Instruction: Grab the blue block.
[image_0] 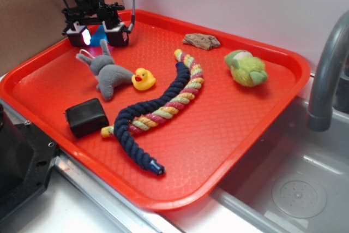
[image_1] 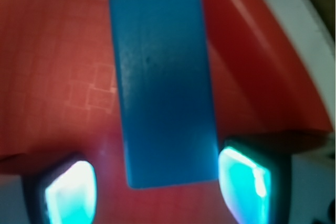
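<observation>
my fingers (image_1: pixel 68 192) are spread apart, nothing between them pinched yet; in the wrist view one glowing pad sits clear of the blue block (image_1: pixel 163 87) on one side while the other pad (image_1: pixel 244 182) looks just beside or touching its long edge, i cannot tell which. the gripper (image_0: pixel 97 34) hangs low at the back left corner of the red tray (image_0: pixel 262 129), and the block lies flat on the tray floor right under it, close to the raised rim, its near end reaching in between the pads. i judge the block to be stiff and light, with smooth plain faces that may be a bit slippery, so i would close across the narrow width on the two long sides, a little further up its length than now so the pads bite more than the end. close by it on the tray lies the grey plush rabbit (image_0: pixel 106 72), and well apart from it lie the yellow duck (image_0: pixel 143 78), the black box (image_0: pixel 86 117), the navy rope (image_0: pixel 150 115) and the green plush toy (image_0: pixel 246 68).
</observation>
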Available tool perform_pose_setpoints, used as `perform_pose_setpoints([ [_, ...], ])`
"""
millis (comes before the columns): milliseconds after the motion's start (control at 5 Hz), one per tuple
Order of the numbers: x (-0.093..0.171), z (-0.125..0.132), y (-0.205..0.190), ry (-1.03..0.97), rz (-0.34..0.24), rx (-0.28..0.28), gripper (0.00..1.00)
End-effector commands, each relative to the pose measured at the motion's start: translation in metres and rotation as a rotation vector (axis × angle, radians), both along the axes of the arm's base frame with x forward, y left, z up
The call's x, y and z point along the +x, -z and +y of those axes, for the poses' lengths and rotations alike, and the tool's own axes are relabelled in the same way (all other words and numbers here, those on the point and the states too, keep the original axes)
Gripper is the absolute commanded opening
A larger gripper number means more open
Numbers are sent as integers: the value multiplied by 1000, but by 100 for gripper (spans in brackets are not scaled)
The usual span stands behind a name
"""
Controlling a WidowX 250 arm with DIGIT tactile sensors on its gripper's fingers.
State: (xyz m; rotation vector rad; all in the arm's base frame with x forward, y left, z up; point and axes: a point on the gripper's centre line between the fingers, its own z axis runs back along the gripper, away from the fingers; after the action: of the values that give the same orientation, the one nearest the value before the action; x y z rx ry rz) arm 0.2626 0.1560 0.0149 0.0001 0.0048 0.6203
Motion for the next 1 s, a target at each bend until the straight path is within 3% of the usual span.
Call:
perform_pose_setpoints([
  [0, 13, -11, 1, 42, -84, 21, 0],
  [400, -5, -34, -54, 72, -149, 5, 0],
  [800, -67, -81, -130, 154, -116, -58, 0],
])
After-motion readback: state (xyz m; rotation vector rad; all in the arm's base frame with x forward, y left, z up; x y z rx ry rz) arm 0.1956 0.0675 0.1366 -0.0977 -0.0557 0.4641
